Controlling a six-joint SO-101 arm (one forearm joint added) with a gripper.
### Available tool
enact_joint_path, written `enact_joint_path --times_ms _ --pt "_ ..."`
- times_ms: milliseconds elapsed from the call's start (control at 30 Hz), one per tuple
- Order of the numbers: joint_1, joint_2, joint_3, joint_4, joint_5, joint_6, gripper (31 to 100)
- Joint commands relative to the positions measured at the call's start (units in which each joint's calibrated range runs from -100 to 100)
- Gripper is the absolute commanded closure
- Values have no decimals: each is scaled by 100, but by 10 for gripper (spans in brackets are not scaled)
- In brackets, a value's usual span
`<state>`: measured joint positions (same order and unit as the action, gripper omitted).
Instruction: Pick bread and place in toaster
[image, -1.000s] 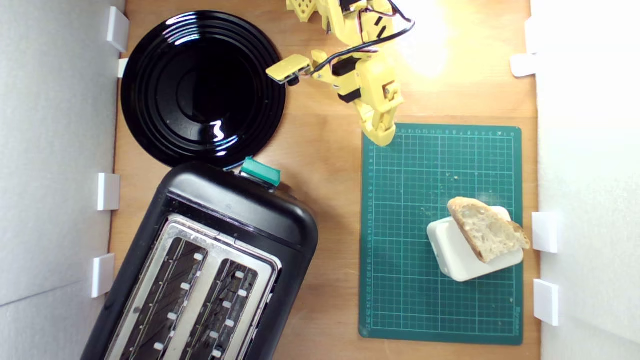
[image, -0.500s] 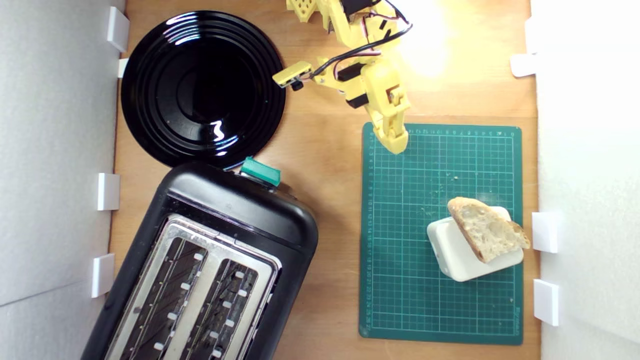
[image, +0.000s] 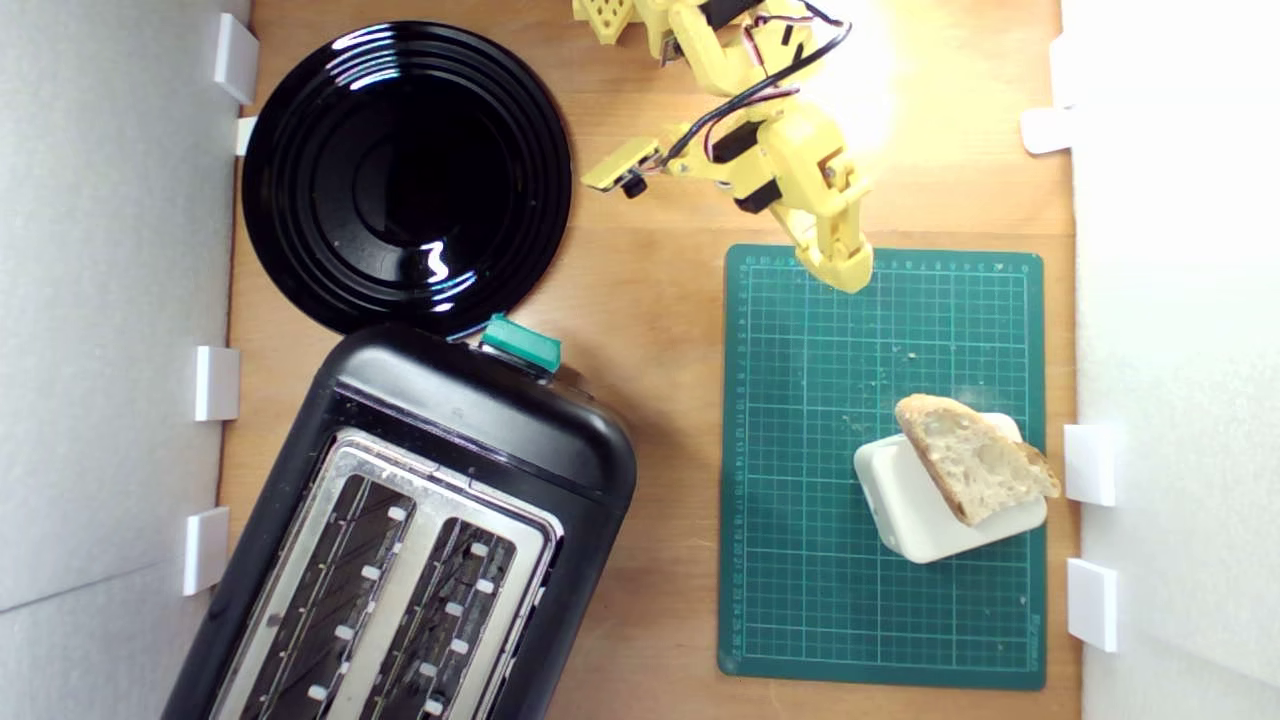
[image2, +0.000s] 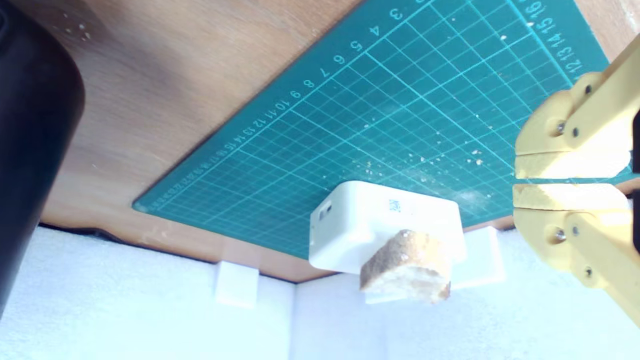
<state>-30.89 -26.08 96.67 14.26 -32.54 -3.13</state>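
The bread (image: 975, 465), a triangular slice with tan crust, rests on a white rounded block (image: 905, 515) at the exterior view's right. The wrist view shows the bread (image2: 407, 267) crust-on, atop the block (image2: 370, 220). My yellow gripper (image: 845, 275) hangs over the green mat's top edge, well apart from the bread. Seen from the wrist, the gripper (image2: 516, 181) has its jaws pressed together with nothing held. The black toaster (image: 480, 430) with two empty slots and a green knob (image: 520, 342) stands at the lower left of the exterior view.
A green cutting mat (image: 820, 500) with crumbs lies under the block. A round glossy black plate (image: 405, 175) sits beyond the toaster. White foam walls and small white blocks (image: 1090, 465) line both sides of the wooden table. The toaster's dark side (image2: 30, 125) shows at the wrist view's edge.
The gripper has swung toward the exterior view's right along the mat's top edge, staying shut. Bread, block and toaster have not moved.
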Motion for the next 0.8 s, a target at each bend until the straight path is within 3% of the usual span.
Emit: enact_joint_path --times_ms 0,200,467,633,767 --pt "-61 12 -94 43 -210 17 858" --pt "-61 37 -185 52 -210 23 857" --pt "-61 953 -929 -3 -227 33 856" --pt "-53 1485 -1020 -21 -1063 258 853" --pt "-53 1859 -1074 -48 -1439 373 765"
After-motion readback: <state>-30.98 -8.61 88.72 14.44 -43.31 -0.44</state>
